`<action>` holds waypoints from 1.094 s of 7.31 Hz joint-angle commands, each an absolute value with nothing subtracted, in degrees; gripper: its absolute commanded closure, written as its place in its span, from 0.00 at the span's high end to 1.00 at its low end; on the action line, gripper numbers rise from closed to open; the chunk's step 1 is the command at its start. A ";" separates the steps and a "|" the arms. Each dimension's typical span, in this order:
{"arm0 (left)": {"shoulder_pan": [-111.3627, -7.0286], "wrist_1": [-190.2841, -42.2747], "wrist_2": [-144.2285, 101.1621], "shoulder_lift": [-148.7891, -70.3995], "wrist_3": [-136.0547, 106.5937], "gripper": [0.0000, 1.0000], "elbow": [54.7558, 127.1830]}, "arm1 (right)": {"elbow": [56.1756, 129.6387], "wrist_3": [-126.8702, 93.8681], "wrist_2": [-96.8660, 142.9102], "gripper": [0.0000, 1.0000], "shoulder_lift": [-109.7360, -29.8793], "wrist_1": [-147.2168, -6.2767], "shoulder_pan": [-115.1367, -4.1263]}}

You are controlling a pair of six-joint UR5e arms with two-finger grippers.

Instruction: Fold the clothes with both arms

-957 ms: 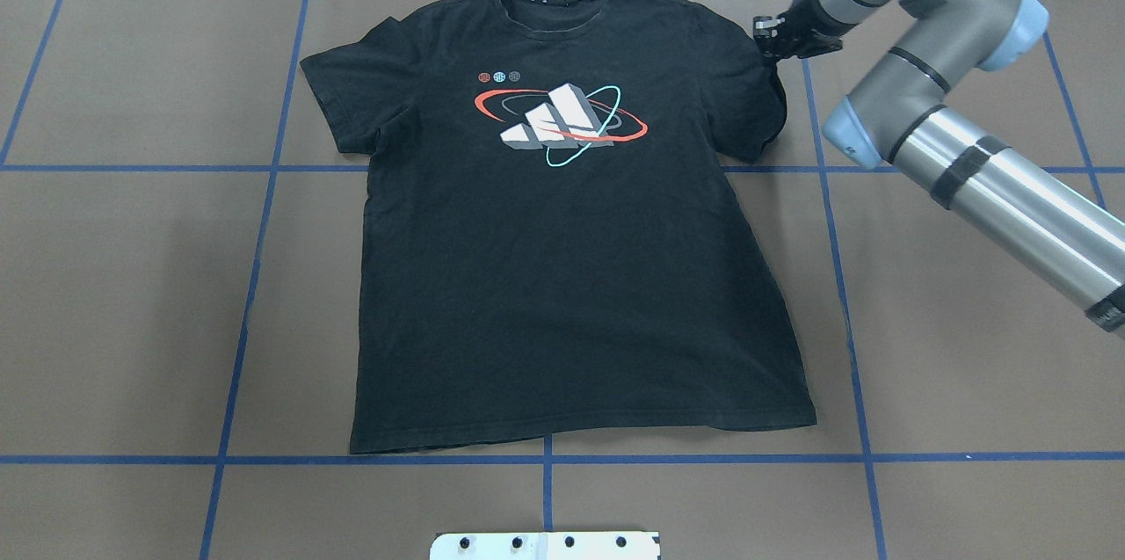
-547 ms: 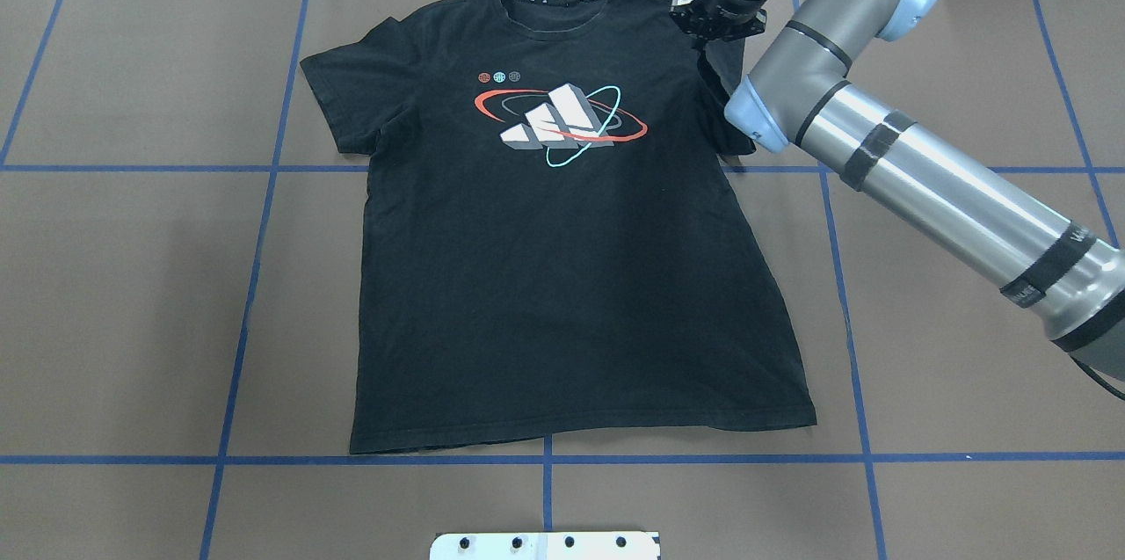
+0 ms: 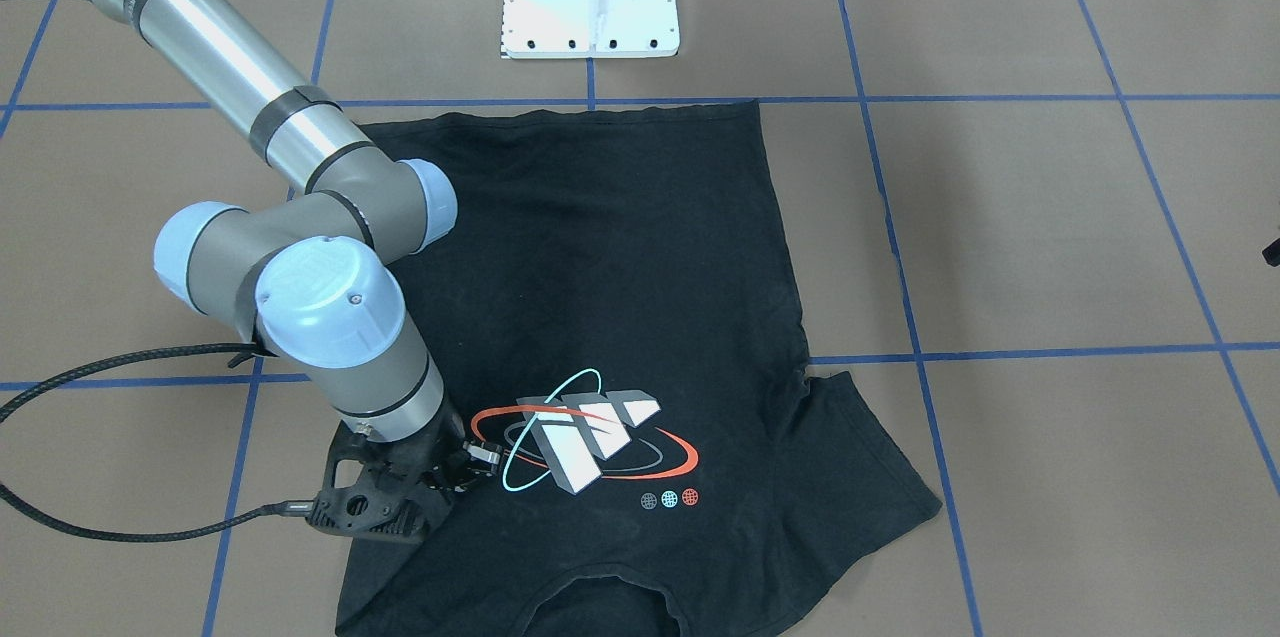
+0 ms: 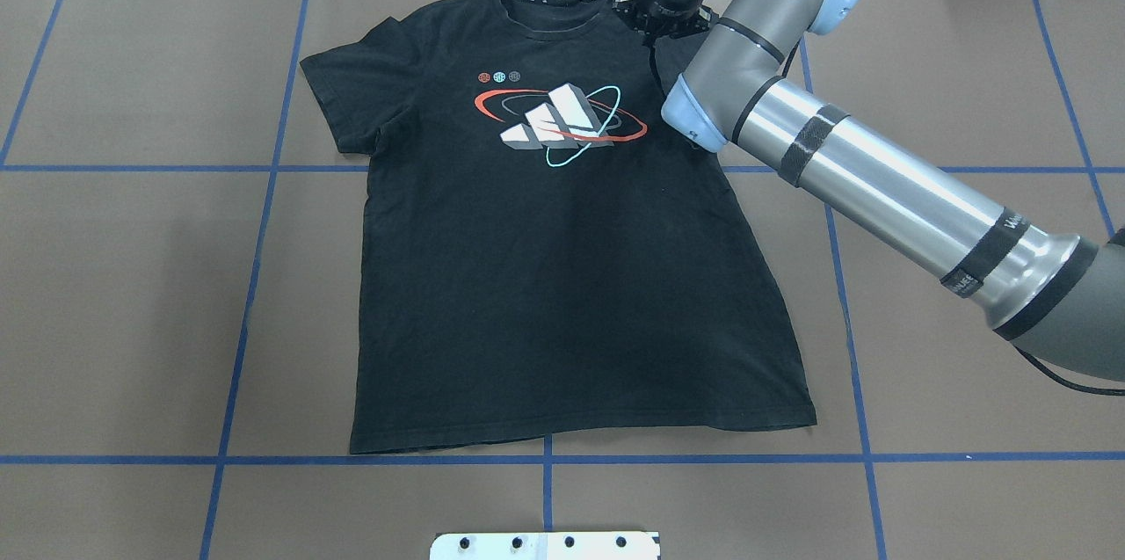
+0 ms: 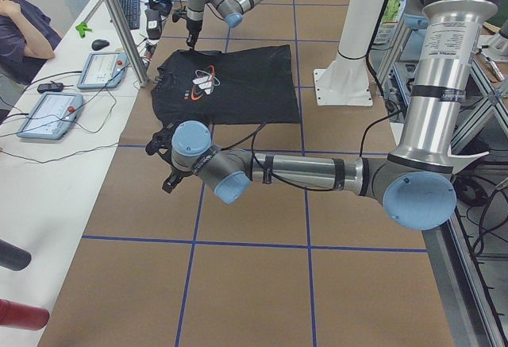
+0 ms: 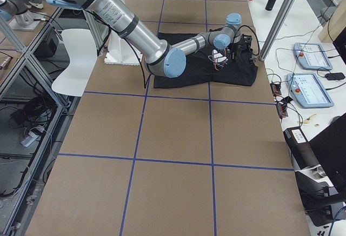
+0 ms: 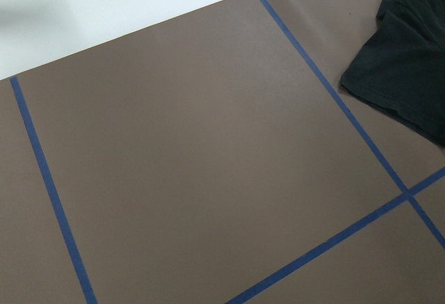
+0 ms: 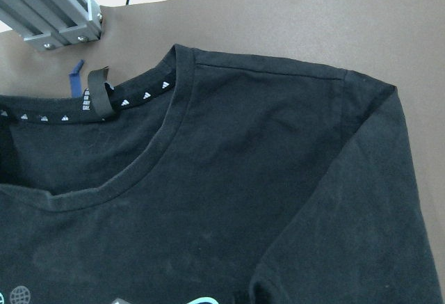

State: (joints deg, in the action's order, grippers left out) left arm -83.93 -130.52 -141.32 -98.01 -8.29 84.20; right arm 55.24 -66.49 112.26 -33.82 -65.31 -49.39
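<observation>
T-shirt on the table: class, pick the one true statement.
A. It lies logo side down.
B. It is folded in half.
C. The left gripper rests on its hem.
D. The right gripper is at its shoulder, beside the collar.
D: the right gripper is at the shoulder of the T-shirt, next to the collar, while the logo faces up and the body lies spread out.

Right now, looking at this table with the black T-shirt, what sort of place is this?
Probably a robotics lab: the table is gridded with blue tape, the right arm and left arm reach over it, where a T-shirt lies, and cabled control tablets lie on a side bench.
</observation>
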 commanded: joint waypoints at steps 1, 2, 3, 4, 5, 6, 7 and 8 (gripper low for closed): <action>-83.85 -130.52 -141.42 -98.00 -8.26 1.00 84.20 | 54.76 -66.53 111.19 0.00 -33.49 -65.21 -48.26; -83.93 -130.52 -141.42 -98.00 -8.26 1.00 84.20 | 54.58 -66.53 110.05 0.00 -33.49 -65.13 -47.64; -83.85 -130.52 -141.42 -98.09 -8.26 1.00 84.20 | 54.58 -66.62 110.04 0.27 -33.40 -65.13 -47.46; -83.93 -130.52 -141.42 -98.09 -8.35 1.00 84.20 | 54.58 -66.53 109.26 0.91 -33.40 -65.13 -47.03; -83.85 -130.52 -141.42 -98.09 -8.26 1.00 84.29 | 54.58 -68.53 107.86 0.99 -33.22 -65.13 -46.76; -83.85 -130.52 -141.42 -98.17 -8.44 1.00 84.20 | 54.58 -69.34 108.02 1.00 -32.61 -65.21 -46.93; -83.85 -130.43 -140.98 -98.70 -8.96 1.00 84.29 | 55.02 -69.00 108.71 1.00 -32.26 -65.56 -47.72; -82.54 -130.43 -140.72 -99.92 -9.23 1.00 84.20 | 55.28 -68.39 111.16 1.00 -32.43 -66.00 -49.12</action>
State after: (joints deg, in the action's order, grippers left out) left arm -83.49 -130.46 -141.05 -98.84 -8.85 84.24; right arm 54.95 -68.78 109.18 -32.49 -65.56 -47.84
